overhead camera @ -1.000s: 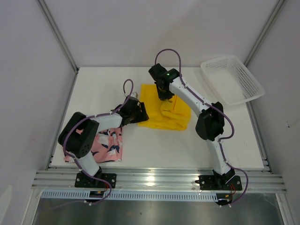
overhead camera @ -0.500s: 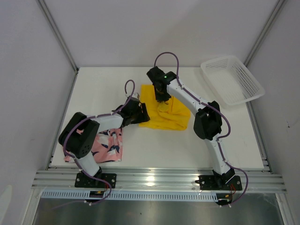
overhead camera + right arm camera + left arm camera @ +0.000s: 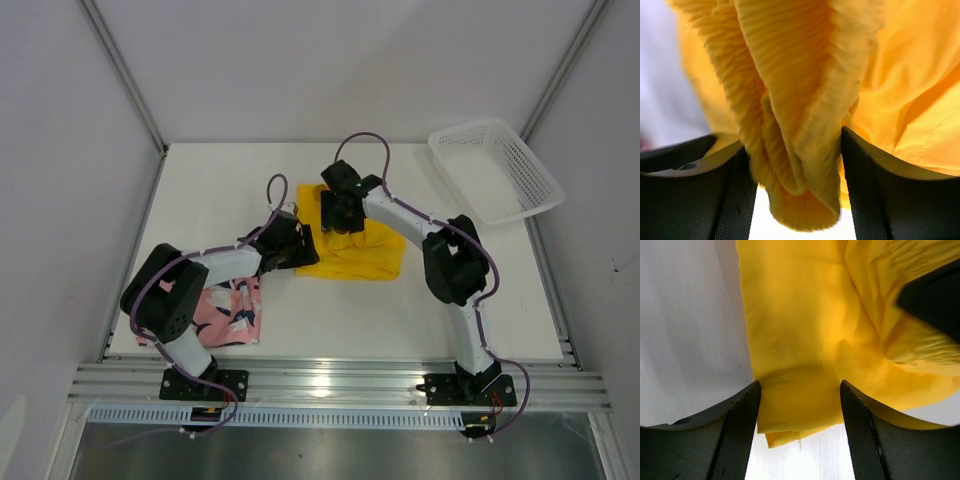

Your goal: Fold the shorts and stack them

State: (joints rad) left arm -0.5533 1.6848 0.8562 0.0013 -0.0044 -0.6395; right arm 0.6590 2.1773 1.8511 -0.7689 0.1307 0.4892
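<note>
Lying folded at the lower left of the overhead view, on the white table (image 3: pixel 400 310) and partly tucked under the left arm's elbow: pink shorts (image 3: pixel 232 312) with a navy and white leaf print. Reaching just beyond them toward the middle of the frame: left gripper (image 3: pixel 800 390), jaws standing released and wide, straddling the near left corner of the yellow shorts (image 3: pixel 375 250) without pinching it, the cloth lying flat between the two black fingers. Spreading across the centre of the table, well apart from the pink pair: those yellow shorts, rumpled and doubled over toward their right side. Pressing down onto their far left part from above: right gripper (image 3: pixel 792 150), jaws parted and let go, a ribbed bunch of the same yellow cloth hanging loosely between them and brushing both inner faces. Sitting tilted at the upper right, overhanging the table's far right corner: white mesh basket (image 3: pixel 468 129).
</note>
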